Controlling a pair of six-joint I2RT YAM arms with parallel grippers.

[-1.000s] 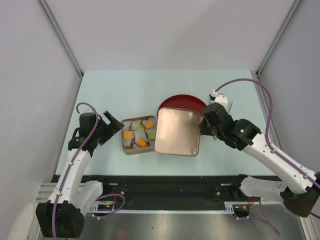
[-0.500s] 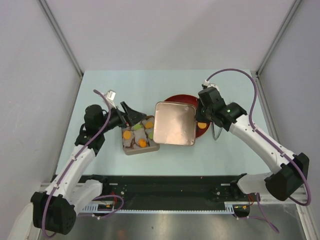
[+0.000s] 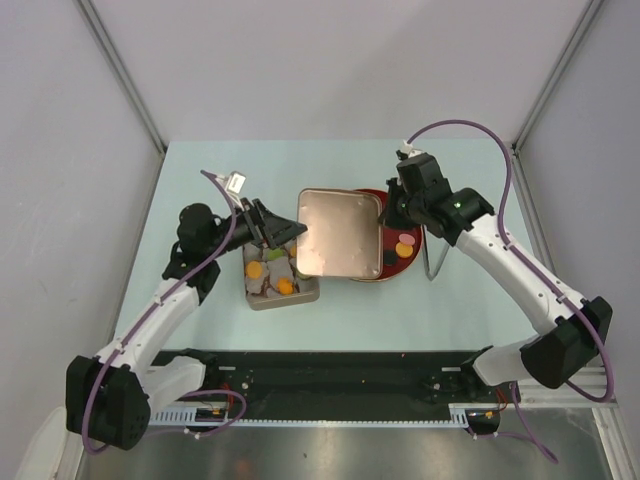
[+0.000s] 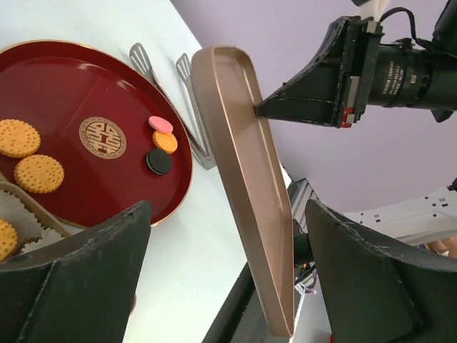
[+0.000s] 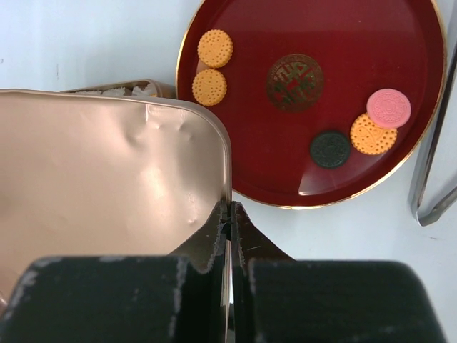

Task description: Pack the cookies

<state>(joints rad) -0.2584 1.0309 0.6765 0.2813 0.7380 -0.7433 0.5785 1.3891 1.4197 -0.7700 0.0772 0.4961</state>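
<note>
Lid [image 3: 340, 232] pinched at its rim by right gripper [image 5: 228, 223], held over plate [image 5: 278, 153] and tin [image 3: 262, 300]. Left gripper [image 3: 288, 230] spread wide just beside lid. Cookies [image 5: 214, 48]: five on plate, others in tin.

Five cookies [image 5: 209, 86] flat on the plate [image 5: 285, 161]: three orange, pink, black; more in the tin [image 3: 285, 303]

A robot lab cell: a pale bench [image 3: 210, 180] is boxed in by plain grey panels [image 3: 330, 60] on metal posts [image 3: 120, 75]. Two cabled arms [image 3: 150, 320] are bolted to a slotted rail [image 3: 330, 421] along the frame's bottom.
</note>
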